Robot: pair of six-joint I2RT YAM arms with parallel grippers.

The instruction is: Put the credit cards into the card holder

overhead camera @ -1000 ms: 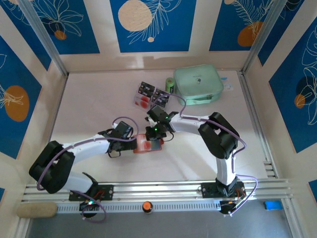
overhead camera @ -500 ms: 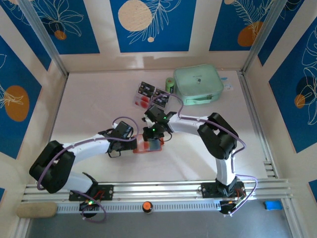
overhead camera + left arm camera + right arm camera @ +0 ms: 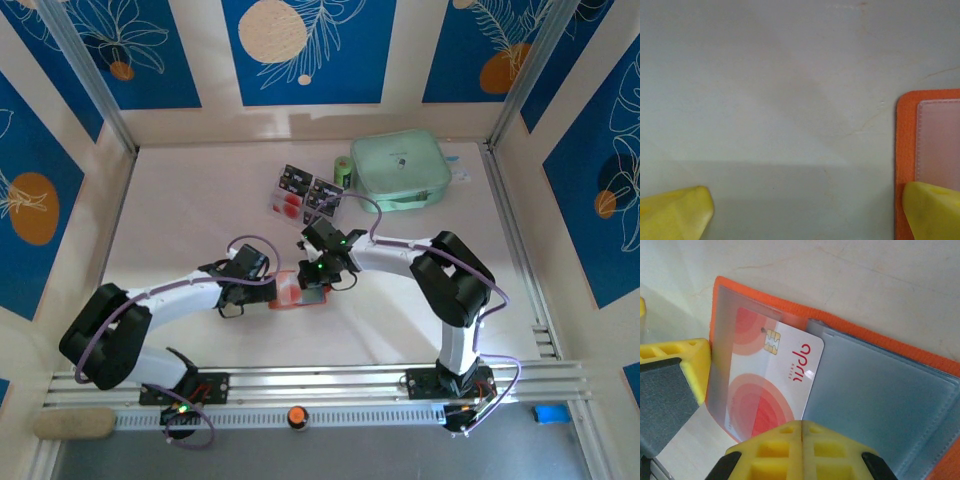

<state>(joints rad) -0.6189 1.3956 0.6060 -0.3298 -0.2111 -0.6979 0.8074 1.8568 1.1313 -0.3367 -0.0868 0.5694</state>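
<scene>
Right pincer (image 3: 802, 437), tips shut together, presses the lower edge of the credit card (image 3: 777, 372). The card sits half inside the clear pocket of the card holder (image 3: 765, 297), left of frame centre. Left pincer (image 3: 805, 212) gapes wide, one fingertip pinning the card holder's orange edge on the table (image 3: 765, 90). The card looks thin, stiff and slick, so it is best pushed by its short edge.

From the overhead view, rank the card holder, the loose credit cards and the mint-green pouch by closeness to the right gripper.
1. The card holder, mid-table, right at the right gripper.
2. The loose credit cards, farther back, just left of the pouch.
3. The mint-green pouch, at the back right.
</scene>
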